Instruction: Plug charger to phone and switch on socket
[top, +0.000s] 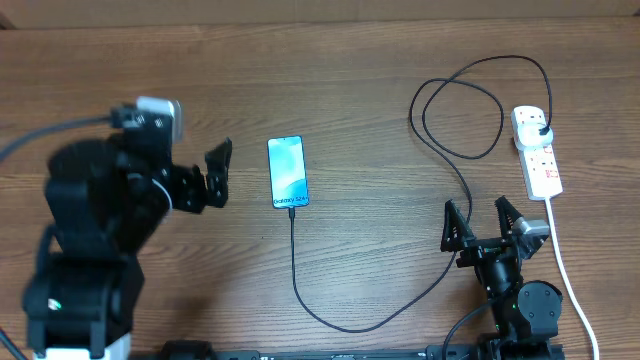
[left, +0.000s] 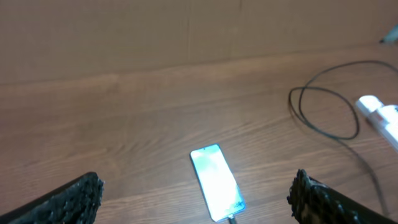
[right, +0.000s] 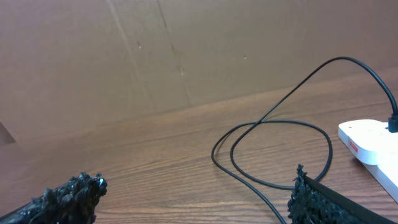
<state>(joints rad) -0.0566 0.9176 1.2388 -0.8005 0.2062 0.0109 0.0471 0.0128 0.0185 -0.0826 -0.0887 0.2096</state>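
Observation:
The phone (top: 287, 172) lies flat mid-table with its screen lit; it also shows in the left wrist view (left: 216, 182). The black charger cable (top: 340, 320) runs from the phone's near end, loops across the table and ends in a black plug seated in the white socket strip (top: 538, 152). The cable tip sits at the phone's bottom edge (left: 231, 218). My left gripper (top: 215, 170) is open and empty, just left of the phone. My right gripper (top: 482, 225) is open and empty, near the front edge, below the cable loop (right: 273, 152) and left of the socket (right: 367, 146).
The socket's white lead (top: 568, 275) runs down the right side toward the front edge, close to my right arm. A brown cardboard wall (right: 186, 56) stands behind the wooden table.

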